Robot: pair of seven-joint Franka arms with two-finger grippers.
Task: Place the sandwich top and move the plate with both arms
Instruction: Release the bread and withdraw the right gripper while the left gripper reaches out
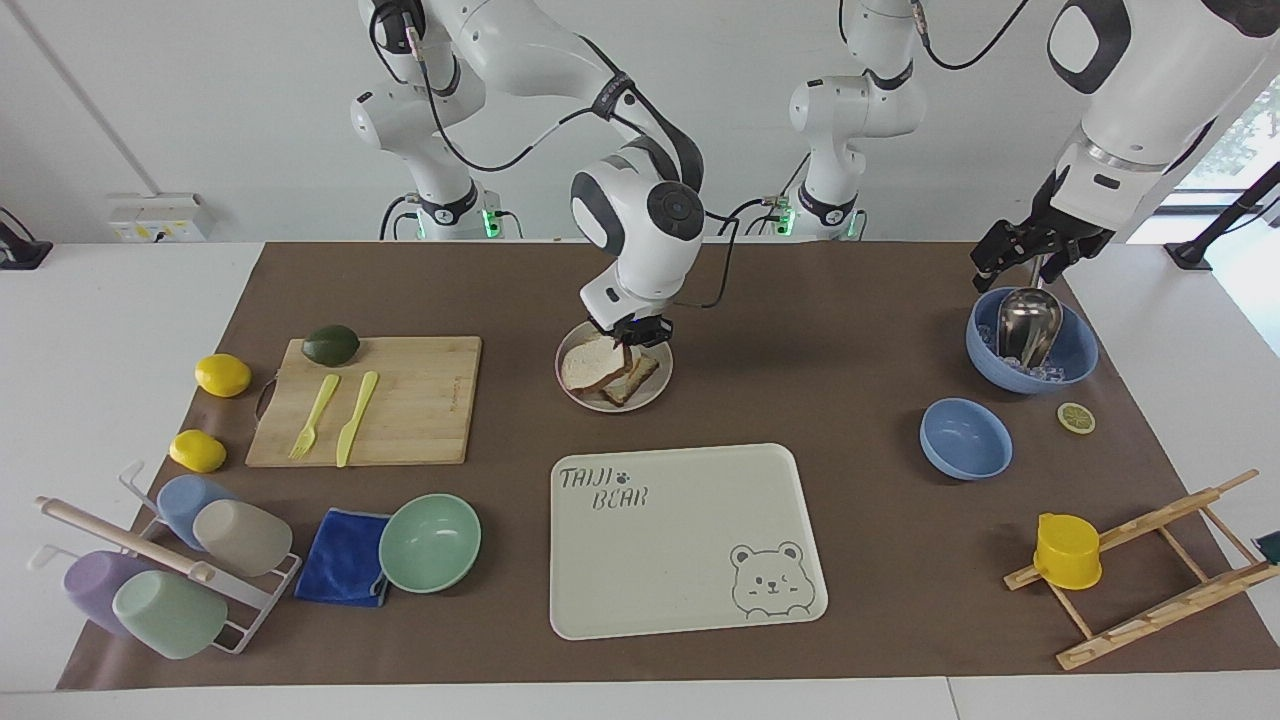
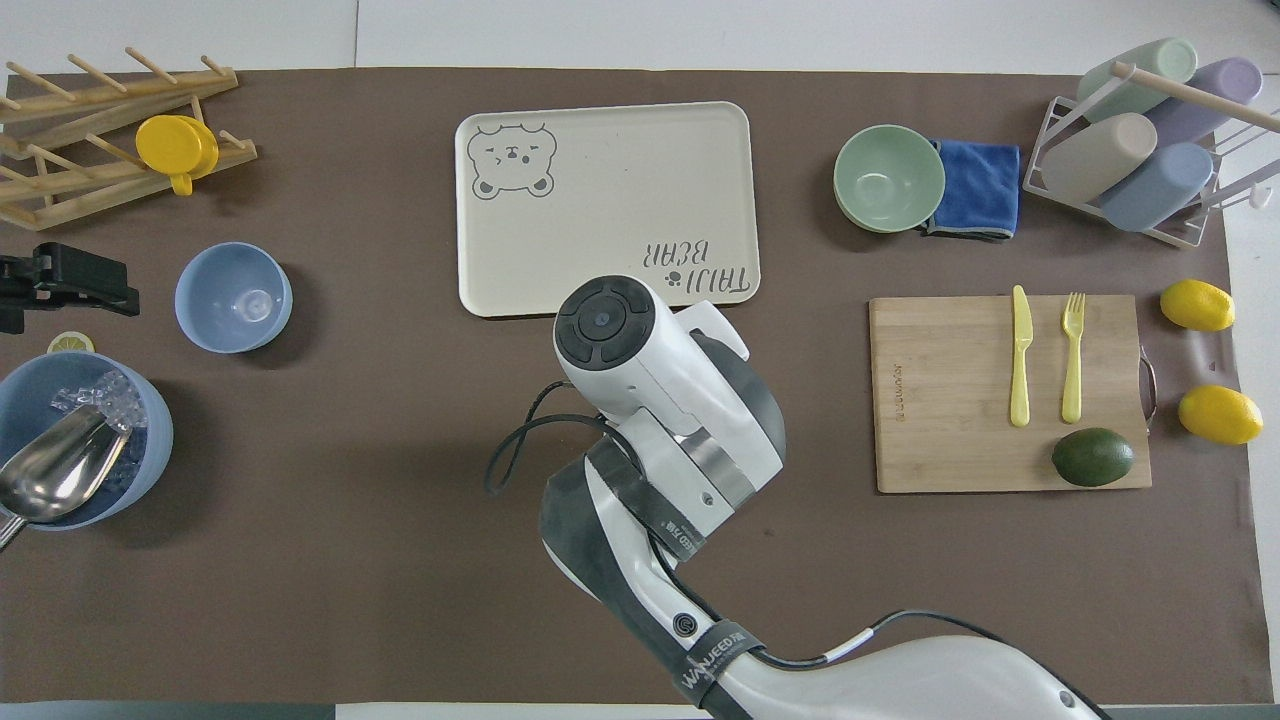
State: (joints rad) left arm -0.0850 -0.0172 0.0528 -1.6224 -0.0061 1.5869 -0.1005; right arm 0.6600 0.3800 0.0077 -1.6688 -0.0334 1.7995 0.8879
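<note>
We see the right gripper [image 1: 630, 340] low over the plate [image 1: 578, 396], fingertips pinched on the crust edge of the sandwich top [image 1: 590, 364], which lies tilted over the toast slice [image 1: 640, 376] there. The plate sits mid-table, at twelve o'clock from the bear tray [image 1: 680, 540] in the facing view. The left gripper [image 1: 1030, 255] waits with fingers spread above the ice bowl [image 1: 1075, 355].

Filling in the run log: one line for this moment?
right hand: shut on bread slice, over plate | left hand: open, over ice bowl, waiting
</note>
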